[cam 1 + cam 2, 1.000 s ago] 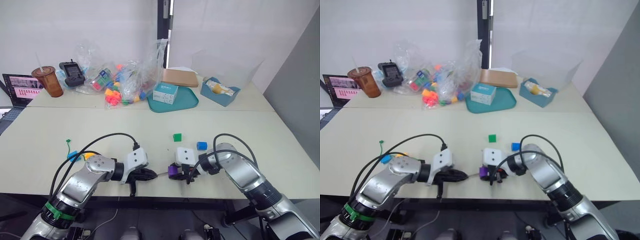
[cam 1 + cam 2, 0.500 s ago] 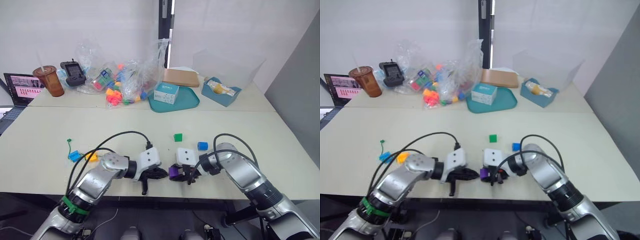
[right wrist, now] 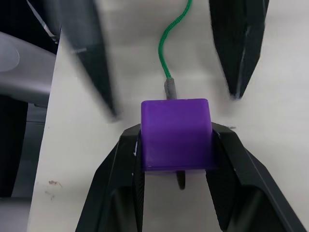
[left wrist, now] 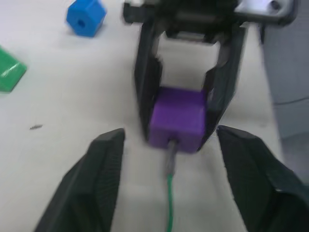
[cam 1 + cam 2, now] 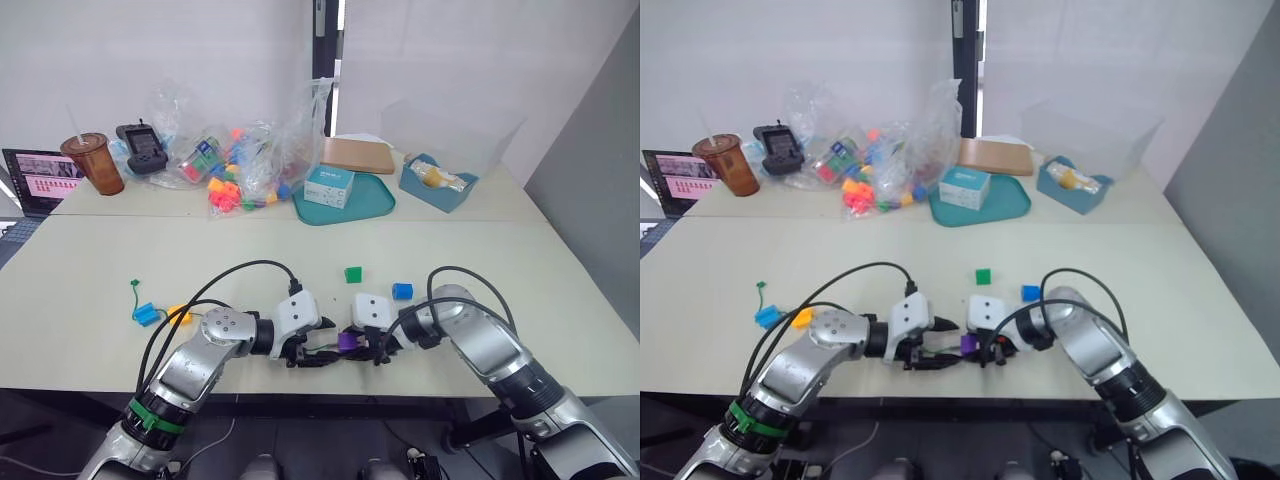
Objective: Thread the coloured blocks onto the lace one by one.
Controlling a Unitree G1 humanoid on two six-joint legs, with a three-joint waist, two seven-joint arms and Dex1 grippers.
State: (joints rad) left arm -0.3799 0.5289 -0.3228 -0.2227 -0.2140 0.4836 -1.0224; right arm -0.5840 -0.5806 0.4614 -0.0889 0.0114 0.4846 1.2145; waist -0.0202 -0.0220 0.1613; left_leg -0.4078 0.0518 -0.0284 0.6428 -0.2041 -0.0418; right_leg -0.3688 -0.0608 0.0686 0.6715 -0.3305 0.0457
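My right gripper [image 3: 176, 145] is shut on the purple block [image 5: 346, 341] near the table's front edge. The lace [image 4: 169, 203], a thin green cord, lies on the table with its stiff grey tip pushed into the hole of the purple block [image 4: 177, 118]. My left gripper [image 4: 169, 140] faces the block, open, one finger on each side of the lace without touching it. A green block [image 5: 353, 274] and a dark blue block [image 5: 402, 290] lie just beyond the grippers. A light blue block [image 5: 146, 314] and an orange-yellow block [image 5: 180, 314] sit at the left, by the lace's knotted end [image 5: 135, 285].
At the back stand a clear bag of mixed toys [image 5: 240, 165], a teal tray [image 5: 372, 207] with a small box, a blue bin [image 5: 438, 180], a brown cup [image 5: 92, 163] and a laptop [image 5: 40, 175]. Both grippers work close to the table's front edge [image 5: 330, 388].
My left arm moved right up to the purple block. Its gripper then went from shut to open, letting go of the lace tip, which stays in the block. The right gripper held still.
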